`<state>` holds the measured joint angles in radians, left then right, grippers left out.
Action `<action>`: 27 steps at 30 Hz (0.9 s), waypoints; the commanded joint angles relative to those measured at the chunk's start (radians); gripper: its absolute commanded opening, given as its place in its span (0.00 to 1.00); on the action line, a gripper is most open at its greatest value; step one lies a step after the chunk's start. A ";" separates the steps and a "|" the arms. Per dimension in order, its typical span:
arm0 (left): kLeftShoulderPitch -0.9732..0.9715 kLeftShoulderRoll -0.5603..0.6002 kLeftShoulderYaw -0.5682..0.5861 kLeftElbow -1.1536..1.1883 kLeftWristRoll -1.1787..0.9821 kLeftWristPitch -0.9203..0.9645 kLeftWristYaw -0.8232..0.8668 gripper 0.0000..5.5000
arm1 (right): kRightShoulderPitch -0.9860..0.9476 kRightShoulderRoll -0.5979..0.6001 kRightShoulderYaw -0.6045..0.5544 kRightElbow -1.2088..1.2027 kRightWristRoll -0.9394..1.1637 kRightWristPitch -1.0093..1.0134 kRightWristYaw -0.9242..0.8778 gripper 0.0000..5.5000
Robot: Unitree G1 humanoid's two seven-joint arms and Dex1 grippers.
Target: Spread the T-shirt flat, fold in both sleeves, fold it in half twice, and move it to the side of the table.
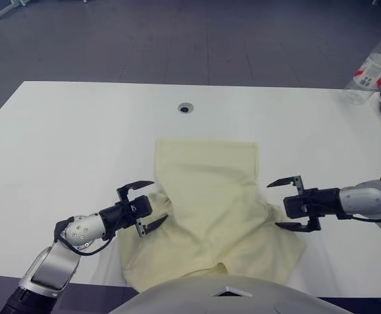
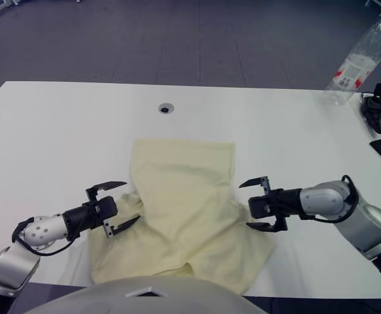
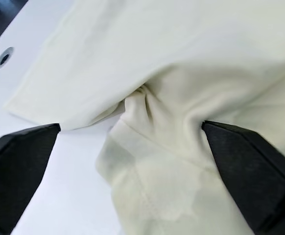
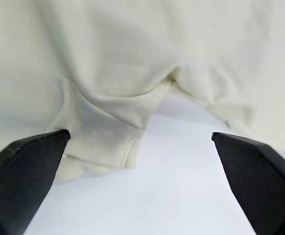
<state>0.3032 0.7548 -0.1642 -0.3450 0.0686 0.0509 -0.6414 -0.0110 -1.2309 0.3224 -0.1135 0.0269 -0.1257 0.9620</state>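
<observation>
A pale yellow T-shirt [image 1: 210, 203] lies on the white table [image 1: 66, 137], hem toward the far side and collar toward the near edge, bunched at both armpits. My left gripper [image 1: 146, 205] is open at the shirt's left side, level with the armpit fold [image 3: 142, 98], its fingertips [image 3: 20, 166] wide apart over the sleeve. My right gripper [image 1: 283, 205] is open at the shirt's right side, facing the right sleeve [image 4: 103, 142] and armpit crease [image 4: 169, 81]. Neither gripper holds cloth.
A clear plastic bottle [image 1: 374, 62] stands at the table's far right corner. A small round hole [image 1: 186, 108] sits in the tabletop beyond the hem. Black cables [image 2: 380, 104] lie at the right edge. Bare tabletop stretches to the left and far side.
</observation>
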 commanded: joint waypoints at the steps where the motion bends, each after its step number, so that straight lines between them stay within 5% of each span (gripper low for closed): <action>1: 0.037 0.010 -0.027 0.108 0.110 0.074 0.039 0.98 | -0.004 0.047 0.022 0.180 -0.076 0.016 0.039 0.98; 8: 0.007 0.004 -0.024 0.142 0.114 0.068 0.091 0.98 | 0.001 0.099 -0.032 0.249 -0.031 0.035 0.065 0.98; 19: 0.007 -0.020 -0.028 0.074 0.069 0.044 0.086 0.98 | 0.078 0.104 -0.201 0.004 0.190 0.111 0.178 0.98; 27: 0.032 -0.043 0.020 -0.070 -0.085 0.025 0.018 0.98 | -0.053 0.171 -0.300 0.057 0.288 0.183 0.192 0.98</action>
<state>0.3424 0.7146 -0.1621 -0.3885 -0.0009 0.0623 -0.6082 -0.0225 -1.0703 0.0592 -0.0943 0.2993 0.0399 1.1526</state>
